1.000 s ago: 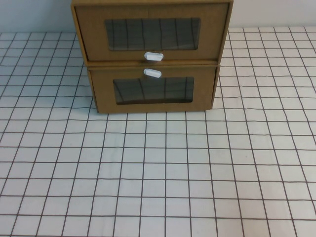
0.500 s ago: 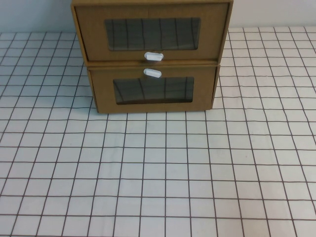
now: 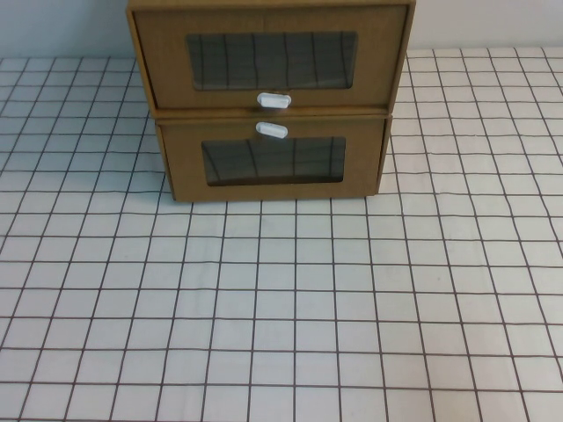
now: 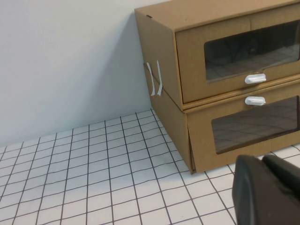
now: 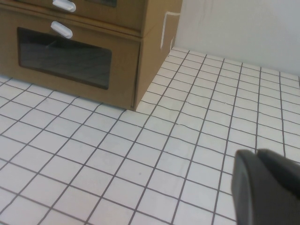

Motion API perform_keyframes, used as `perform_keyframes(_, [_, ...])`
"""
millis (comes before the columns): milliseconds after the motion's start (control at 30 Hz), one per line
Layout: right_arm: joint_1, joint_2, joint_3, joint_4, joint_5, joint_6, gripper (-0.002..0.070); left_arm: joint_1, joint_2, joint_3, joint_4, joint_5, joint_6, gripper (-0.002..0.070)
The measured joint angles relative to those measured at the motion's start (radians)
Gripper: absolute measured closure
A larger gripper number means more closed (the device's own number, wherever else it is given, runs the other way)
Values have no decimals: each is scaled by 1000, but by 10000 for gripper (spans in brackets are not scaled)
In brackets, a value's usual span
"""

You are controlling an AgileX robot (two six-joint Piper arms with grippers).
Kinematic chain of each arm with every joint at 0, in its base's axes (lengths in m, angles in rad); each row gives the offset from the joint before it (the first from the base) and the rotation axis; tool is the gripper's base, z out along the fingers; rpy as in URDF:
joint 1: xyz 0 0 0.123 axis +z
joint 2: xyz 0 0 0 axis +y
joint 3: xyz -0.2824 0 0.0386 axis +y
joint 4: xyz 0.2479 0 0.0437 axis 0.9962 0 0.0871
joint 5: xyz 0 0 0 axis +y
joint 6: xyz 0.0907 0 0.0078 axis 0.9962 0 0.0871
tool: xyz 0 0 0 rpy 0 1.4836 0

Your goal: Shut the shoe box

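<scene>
At far centre, top shoe box [image 3: 271, 60] sits about flush with box below; left gripper [image 4: 268, 190] and right gripper [image 5: 267, 186] near, jaws unclear; push front squarely.

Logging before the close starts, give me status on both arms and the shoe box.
Left end effector and right end effector away from boxes. Brown cardboard windowed shoe box untouched atop matching cardboard box. Nothing in the way.

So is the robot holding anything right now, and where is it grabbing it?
Nothing is held. The left hand and right hand hang over the table, clear of the shoe box.
</scene>
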Motion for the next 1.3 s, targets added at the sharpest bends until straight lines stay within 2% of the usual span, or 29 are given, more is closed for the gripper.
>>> perform_keyframes(233, [0, -1, 0, 0, 0, 0, 689, 0, 0, 27, 2, -16, 10, 680])
perform_keyframes(600, [0, -1, 0, 0, 0, 0, 689, 0, 0, 226, 13, -260, 15, 680])
perform_keyframes(900, [0, -1, 0, 0, 0, 0, 689, 0, 0, 453, 276, -454, -251, 680])
perform_keyframes(1033, [0, -1, 0, 0, 0, 0, 689, 0, 0, 509, 296, -449, -278, 680])
perform_keyframes(1300, [0, -1, 0, 0, 2, 0, 689, 0, 0, 513, 300, -298, -294, 680])
